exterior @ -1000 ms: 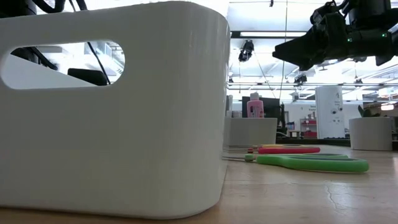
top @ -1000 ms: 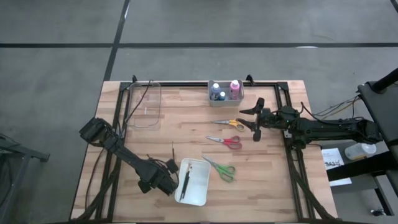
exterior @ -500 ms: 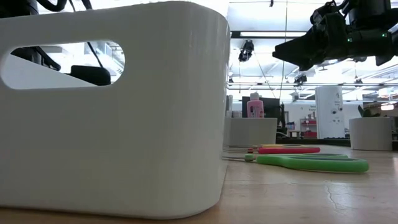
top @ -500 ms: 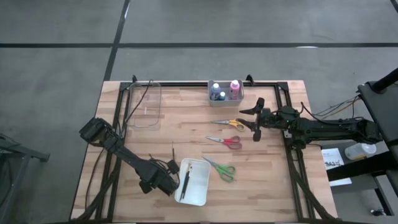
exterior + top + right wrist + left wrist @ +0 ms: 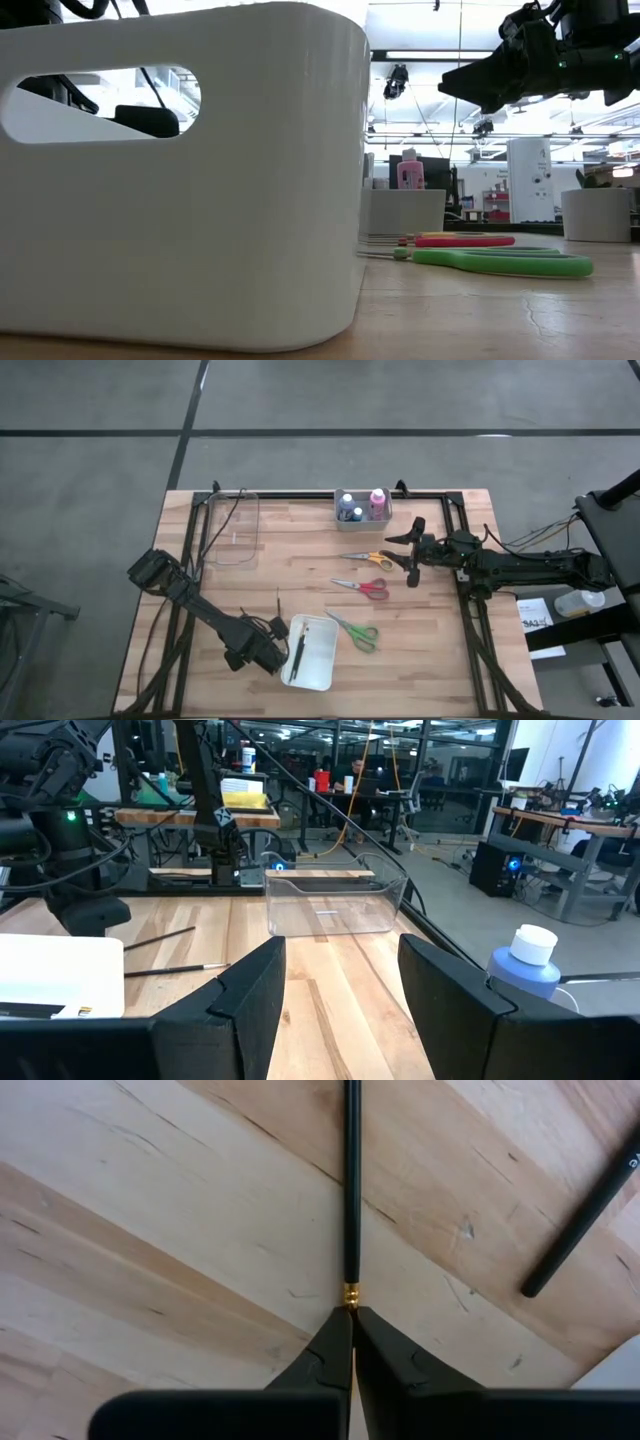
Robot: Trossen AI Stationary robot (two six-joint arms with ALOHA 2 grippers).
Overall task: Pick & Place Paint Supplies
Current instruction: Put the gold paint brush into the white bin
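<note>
My left gripper (image 5: 351, 1325) (image 5: 270, 642) is low over the table beside the white bin (image 5: 322, 672) and is shut on a thin dark brush (image 5: 351, 1180). A second brush (image 5: 585, 1215) lies close by, and another brush (image 5: 298, 650) lies inside the bin. Orange (image 5: 368, 559), red (image 5: 362, 586) and green scissors (image 5: 355, 631) lie flat mid-table. The pink bottle (image 5: 377, 500) and blue bottles (image 5: 347, 501) stand in a grey holder (image 5: 362, 518). My right gripper (image 5: 413, 550) (image 5: 340, 1010) hovers open next to the orange scissors. My left gripper pinches the brush between its two fingertips (image 5: 335, 1342) at the gold ferrule end (image 5: 351, 1293). The fingers come from above and stand square to the brush. The shaft (image 5: 351, 1180) runs straight away from them, level with the table; I cannot tell whether it is lifted.
A clear container (image 5: 233, 528) stands at the far left of the table. Black frame rails (image 5: 462, 560) border the table. In the low view the white bin's wall (image 5: 250, 170) fills the near left. Bare wood lies between the clear container and the scissors.
</note>
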